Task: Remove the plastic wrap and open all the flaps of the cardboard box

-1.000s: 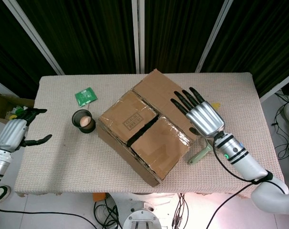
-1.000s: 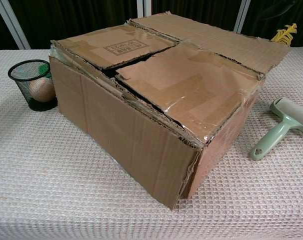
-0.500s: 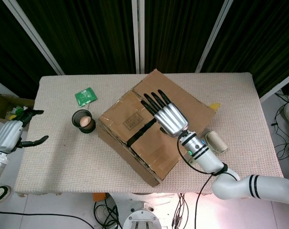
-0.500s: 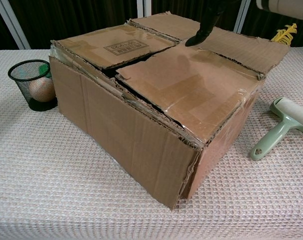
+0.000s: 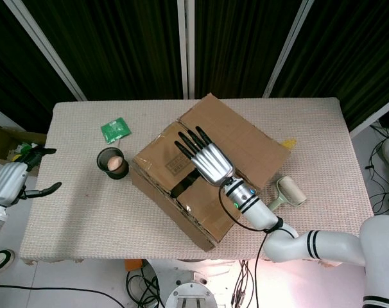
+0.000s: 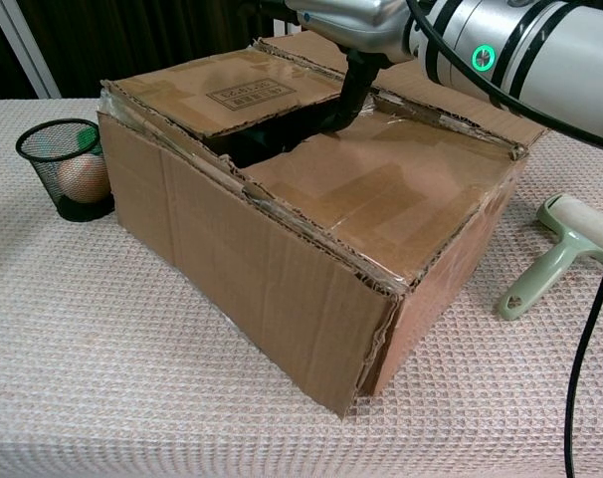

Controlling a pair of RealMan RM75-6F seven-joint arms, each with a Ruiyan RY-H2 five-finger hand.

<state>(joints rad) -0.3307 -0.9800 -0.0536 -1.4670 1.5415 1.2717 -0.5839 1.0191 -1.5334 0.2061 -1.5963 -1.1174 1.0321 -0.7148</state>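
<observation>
The cardboard box (image 5: 185, 192) sits at the table's middle, skewed. My right hand (image 5: 206, 159) lies flat over its top with fingers spread toward the far left, holding nothing. In the chest view that hand (image 6: 343, 18) reaches in from the top and one dark finger (image 6: 348, 96) presses the inner edge of the near flap (image 6: 381, 194), which dips inward. The far-left flap (image 6: 222, 95) lies flat; a dark gap shows between the two. The back-right flap (image 5: 236, 138) is folded out. Glossy film shows along the box's left top edge (image 6: 112, 108). My left hand (image 5: 13, 181) hovers off the table's left edge, fingers apart, holding nothing.
A black mesh cup (image 5: 113, 162) with a pale ball inside stands left of the box. A green packet (image 5: 115, 129) lies behind it. A pale green lint roller (image 6: 560, 249) lies right of the box. Something small and yellow (image 5: 288, 142) lies near the open flap.
My right hand has swept left from the box's right side onto the top seam. The near flap has sunk and the gap widened. My left hand drifted slightly outward.
</observation>
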